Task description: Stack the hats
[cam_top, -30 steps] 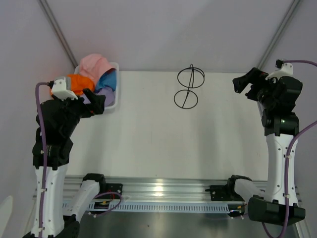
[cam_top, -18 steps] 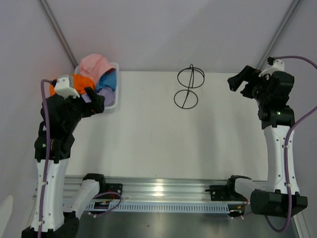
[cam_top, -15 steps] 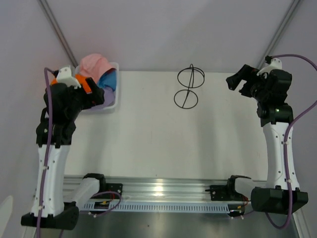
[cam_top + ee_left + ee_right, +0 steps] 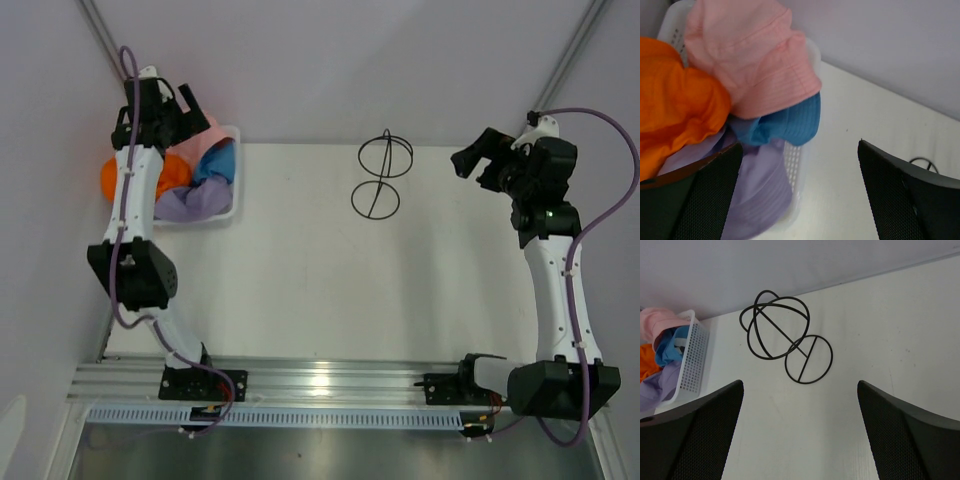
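All four hats sit heaped in a white mesh basket (image 4: 796,165) at the far left corner of the table (image 4: 330,290). The pink hat (image 4: 750,60) crowns the pile at the back. The blue hat (image 4: 785,127) is tucked under its brim against the basket's right wall. The orange hat (image 4: 675,105) bulges over the left rim, and the lavender hat (image 4: 760,195) fills the near end, apparently lowest, though its underside is hidden. The left gripper (image 4: 800,145) hangs above the basket with jaws spread wide, pinching nothing. The right gripper (image 4: 800,382), equally spread and empty, is raised over the table's far right, facing a black wire stand (image 4: 785,337) that sits well apart from the basket.
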Controlling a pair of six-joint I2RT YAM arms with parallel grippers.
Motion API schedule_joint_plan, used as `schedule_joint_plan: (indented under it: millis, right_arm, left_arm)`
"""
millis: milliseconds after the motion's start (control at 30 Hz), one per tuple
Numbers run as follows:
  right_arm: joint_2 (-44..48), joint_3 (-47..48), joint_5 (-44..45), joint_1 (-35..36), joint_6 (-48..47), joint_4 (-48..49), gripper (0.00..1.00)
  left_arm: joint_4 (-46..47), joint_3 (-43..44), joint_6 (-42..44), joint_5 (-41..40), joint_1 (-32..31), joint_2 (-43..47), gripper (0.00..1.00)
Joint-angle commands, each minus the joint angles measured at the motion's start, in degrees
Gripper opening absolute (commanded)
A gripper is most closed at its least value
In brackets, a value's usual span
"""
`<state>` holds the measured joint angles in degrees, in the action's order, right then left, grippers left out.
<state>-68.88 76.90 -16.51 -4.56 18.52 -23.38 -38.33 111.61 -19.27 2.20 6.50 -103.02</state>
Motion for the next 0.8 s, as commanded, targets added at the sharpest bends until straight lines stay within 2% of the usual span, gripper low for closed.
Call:
schedule_joint_plan:
  millis: [0, 133, 233, 467, 533, 667, 767]
  right_arm:
    - [-1.1, -0.3, 0.7, 0.3, 1.1, 3.8, 1.00]
    - [-2.2, -0.7, 1.2, 0.6, 0.7, 4.5, 1.00]
    - [-3.6, -0.7, 1.5, 1.0, 1.1, 5.5, 1.00]
    - [-6.7, 0.0, 2.2, 2.2, 0.1, 7.2, 0.99]
    - [-7.5, 0.1, 3.0, 2.4, -0.9, 7.0, 1.00]
    - [-8.5, 0.8, 3.3, 2.6, -1.9, 6.0, 1.00]
    - [-9.0, 0.8, 3.4, 2.7, -2.0, 6.0, 1.00]
  left_arm:
    - [2.1, 9.0, -6.4, 3.3, -0.2, -7.0, 1.00]
    - [9.1, 11.4, -11.1, 6.0, -0.4, -12.7, 0.96]
    - [10.0, 12.0, -14.5, 5.0, -1.0, -15.3, 0.95]
    - [14.8, 4.7, -19.9, -0.6, -3.4, -14.0, 0.99]
    - [13.8, 5.2, -18.9, -2.1, -4.3, -14.9, 0.99]
    - [7.1, 12.9, -6.3, -11.4, -6.1, -19.2, 0.99]
    - [3.3, 15.9, -1.1, -16.3, -8.2, -21.6, 0.99]
